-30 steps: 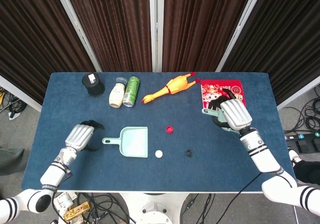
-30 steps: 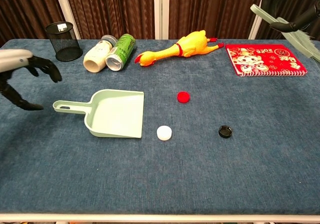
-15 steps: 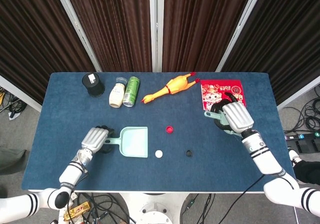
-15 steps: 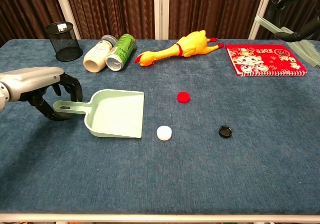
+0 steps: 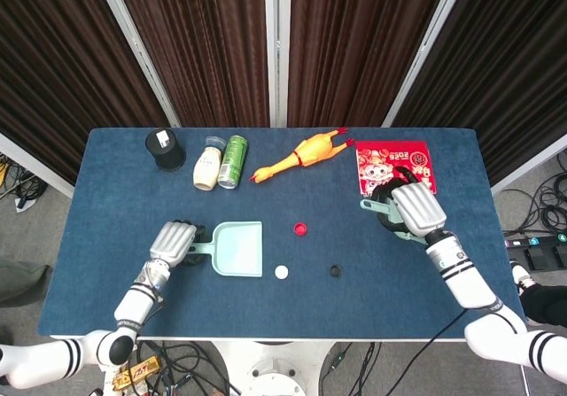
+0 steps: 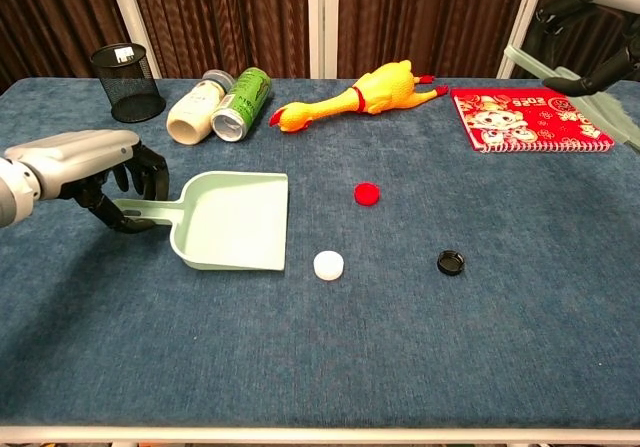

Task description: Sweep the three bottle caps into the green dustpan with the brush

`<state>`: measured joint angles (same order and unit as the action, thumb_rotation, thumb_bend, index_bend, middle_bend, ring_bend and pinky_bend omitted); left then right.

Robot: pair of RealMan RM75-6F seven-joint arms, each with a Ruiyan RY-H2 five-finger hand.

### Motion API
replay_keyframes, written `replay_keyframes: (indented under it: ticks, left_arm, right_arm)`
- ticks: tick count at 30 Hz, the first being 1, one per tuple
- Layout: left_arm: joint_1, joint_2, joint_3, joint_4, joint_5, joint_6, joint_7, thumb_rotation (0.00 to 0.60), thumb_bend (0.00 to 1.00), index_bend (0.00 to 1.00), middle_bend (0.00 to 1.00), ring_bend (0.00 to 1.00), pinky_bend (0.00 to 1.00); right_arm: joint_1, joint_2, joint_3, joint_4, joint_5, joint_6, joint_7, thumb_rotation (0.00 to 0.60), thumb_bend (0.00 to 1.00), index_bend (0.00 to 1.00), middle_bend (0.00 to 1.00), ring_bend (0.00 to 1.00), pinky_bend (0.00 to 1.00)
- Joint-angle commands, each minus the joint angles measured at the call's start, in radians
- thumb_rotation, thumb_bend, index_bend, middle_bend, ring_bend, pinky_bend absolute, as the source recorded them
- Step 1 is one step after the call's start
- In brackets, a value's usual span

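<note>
Green dustpan, handle gripped by the left hand, faces three caps—red, white, black—while the right hand holds one brush.

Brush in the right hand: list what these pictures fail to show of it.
- Brush bristles: chest view, cut off by the right edge.
- Brush head: head view, hidden under the right hand.
- Grip on the handle: chest view, hand cropped at the top corner.
</note>
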<state>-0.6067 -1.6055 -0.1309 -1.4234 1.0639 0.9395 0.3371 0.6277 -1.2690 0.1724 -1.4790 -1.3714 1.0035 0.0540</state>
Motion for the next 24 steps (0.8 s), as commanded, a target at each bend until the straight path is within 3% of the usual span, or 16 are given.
replay_keyframes:
  ticks: [1,6,12,24]
  left_arm:
    - [-0.005,0.004,0.006,0.004,0.012,-0.006,-0.004,0.6,0.34,0.55,0.53,0.38,0.37]
    - [-0.026,0.029,0.018,-0.006,0.039,-0.035,-0.005,0.6,0.35,0.55,0.53,0.38,0.37]
    - [-0.056,0.052,0.01,-0.021,0.024,-0.082,-0.008,0.6,0.37,0.55,0.54,0.38,0.36]
    - [-0.122,0.085,0.004,-0.055,-0.061,-0.138,0.064,0.6,0.37,0.56,0.54,0.38,0.36]
  right_arm:
    - [0.001,-0.01,-0.013,-0.002,-0.01,-0.012,0.018,0.6,0.46,0.76,0.69,0.32,0.12]
    - [0.001,-0.034,-0.044,-0.008,-0.045,-0.027,0.08,0.6,0.47,0.76,0.69,0.32,0.12]
    - [0.047,-0.113,-0.046,0.078,-0.084,-0.064,0.148,0.6,0.51,0.76,0.69,0.32,0.12]
    - [0.202,-0.368,-0.086,0.411,-0.28,-0.054,0.468,0.6,0.55,0.77,0.7,0.32,0.12]
